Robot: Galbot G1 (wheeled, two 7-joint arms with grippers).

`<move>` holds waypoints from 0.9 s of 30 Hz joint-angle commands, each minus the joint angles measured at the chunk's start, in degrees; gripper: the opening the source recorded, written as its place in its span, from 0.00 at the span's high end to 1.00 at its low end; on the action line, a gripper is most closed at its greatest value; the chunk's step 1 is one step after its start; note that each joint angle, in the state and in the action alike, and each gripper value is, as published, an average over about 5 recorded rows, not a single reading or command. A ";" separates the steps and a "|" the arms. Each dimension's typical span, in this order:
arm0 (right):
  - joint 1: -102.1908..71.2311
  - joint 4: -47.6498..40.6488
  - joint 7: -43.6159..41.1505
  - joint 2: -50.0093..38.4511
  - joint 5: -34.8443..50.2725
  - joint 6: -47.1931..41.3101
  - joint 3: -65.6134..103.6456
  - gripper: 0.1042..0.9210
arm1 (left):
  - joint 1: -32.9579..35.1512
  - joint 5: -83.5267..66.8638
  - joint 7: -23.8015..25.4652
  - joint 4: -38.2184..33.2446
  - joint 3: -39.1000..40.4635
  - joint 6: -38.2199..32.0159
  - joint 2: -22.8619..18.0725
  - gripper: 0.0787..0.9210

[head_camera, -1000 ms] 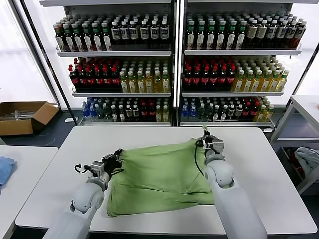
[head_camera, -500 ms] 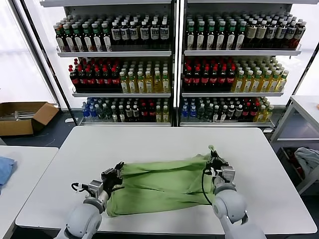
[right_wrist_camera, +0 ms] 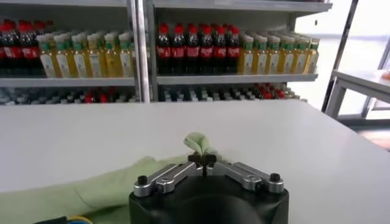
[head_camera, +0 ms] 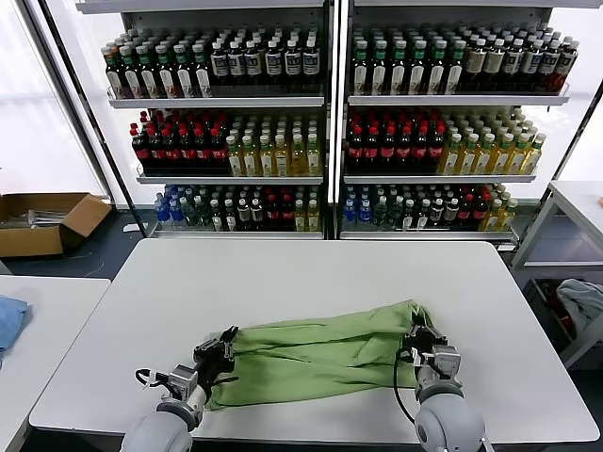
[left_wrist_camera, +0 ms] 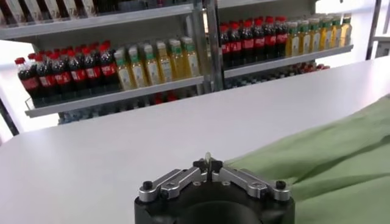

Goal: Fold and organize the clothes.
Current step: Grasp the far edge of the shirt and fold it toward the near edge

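Green polo shirt (head_camera: 316,353) lies near me on the white table (head_camera: 311,273), long axis left to right, stretched between my left gripper (head_camera: 219,356) and right gripper (head_camera: 421,340), jaws pinching each end.

Daylight is flooding through windows (head_camera: 42,113) at ten o'clock. Bottle-stocked shelves (head_camera: 330,122) are standing at twelve, beyond the white table (head_camera: 311,273). A cardboard box (head_camera: 42,221) is lying on the floor at nine.

Light green polo shirt (head_camera: 320,353) on a white table (head_camera: 283,273), black grippers (head_camera: 226,347)
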 commanded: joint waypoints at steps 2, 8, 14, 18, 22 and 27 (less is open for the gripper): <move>-3.46 0.51 0.19 0.27 -1.66 0.07 0.23 1.00 | 2.35 2.53 0.47 -0.44 -0.62 -0.09 -0.04 0.99; -4.40 2.04 0.30 0.34 -1.98 0.01 0.48 1.00 | 2.48 3.90 0.80 -0.26 -0.44 -0.09 -0.44 0.99; -4.97 0.95 -0.38 0.44 -4.35 0.32 0.30 1.00 | 1.97 5.10 0.82 -0.51 -0.07 -1.45 -1.57 0.98; -5.51 0.67 -0.98 0.88 -6.06 1.57 0.46 0.93 | 1.76 5.86 0.34 -2.17 -0.32 -2.28 -2.47 0.88; -5.95 2.82 -1.42 0.80 -6.93 2.96 1.95 0.79 | 2.25 6.36 -0.20 -4.61 -1.34 -2.10 -2.65 0.75; -6.57 9.13 -1.79 -0.56 -6.44 3.99 4.93 0.61 | 3.21 6.58 -1.13 -7.15 -3.27 -0.95 -3.63 0.57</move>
